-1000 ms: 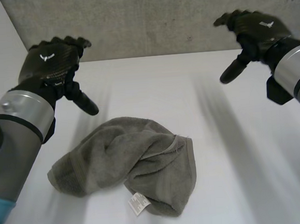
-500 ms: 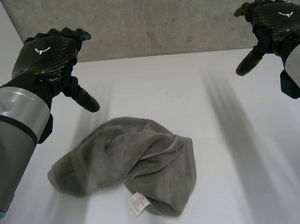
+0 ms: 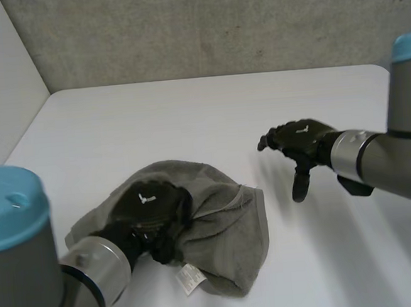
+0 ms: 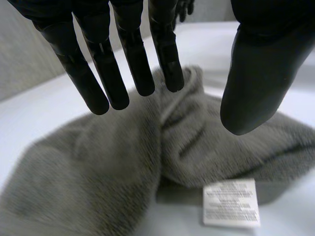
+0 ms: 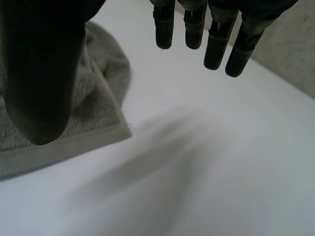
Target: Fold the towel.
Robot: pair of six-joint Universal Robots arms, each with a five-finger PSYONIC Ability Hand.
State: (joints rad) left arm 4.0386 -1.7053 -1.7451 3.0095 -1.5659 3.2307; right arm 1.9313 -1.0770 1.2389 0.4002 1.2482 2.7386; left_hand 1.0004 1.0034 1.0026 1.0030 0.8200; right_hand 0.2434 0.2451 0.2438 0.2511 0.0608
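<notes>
- Left hand (image 3: 149,209) is palm-down over the towel's (image 3: 225,226) middle, fingers (image 4: 123,73) straight, released.
- Right hand (image 3: 298,140) hangs beside its right edge, fingers relaxed, empty.
- Towel lies crumpled on the bench (image 3: 209,110), long axis left-to-right.

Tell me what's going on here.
A two-armed robot is setting about a grey towel that lies crumpled on the white table. Its left robot hand is over the towel's middle, fingers straight, gripping nothing. Its right robot hand hangs open over bare table beside the towel's hemmed edge. No fold is made yet.
</notes>
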